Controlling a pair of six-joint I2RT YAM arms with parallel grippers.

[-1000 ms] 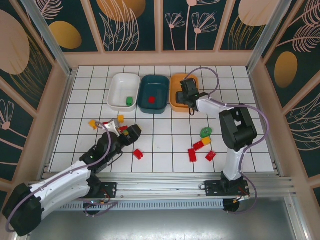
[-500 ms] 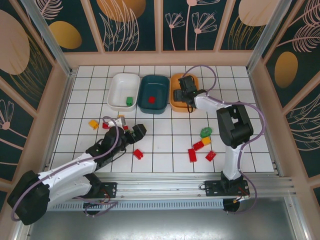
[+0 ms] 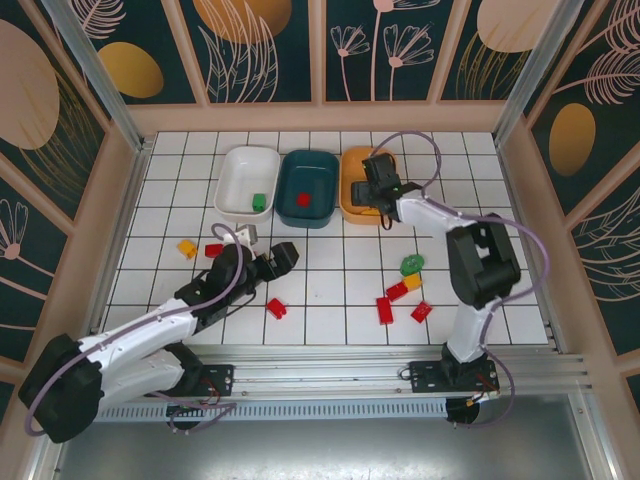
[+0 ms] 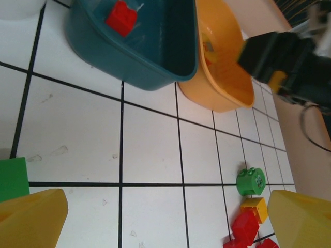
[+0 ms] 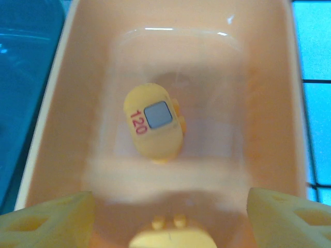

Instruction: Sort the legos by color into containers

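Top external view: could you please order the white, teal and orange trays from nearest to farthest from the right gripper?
1. Orange tray: right end of the row, directly under the right gripper.
2. Teal tray: middle of the row, just left of the gripper.
3. White tray: left end of the row.

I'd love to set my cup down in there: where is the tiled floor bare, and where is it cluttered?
Bare tiles: left of the white plastic tray, right of the orange plastic tray, and mid-floor in front of the dark teal plastic tray. Crowded: the cluster of red, yellow and green toy bricks front right.
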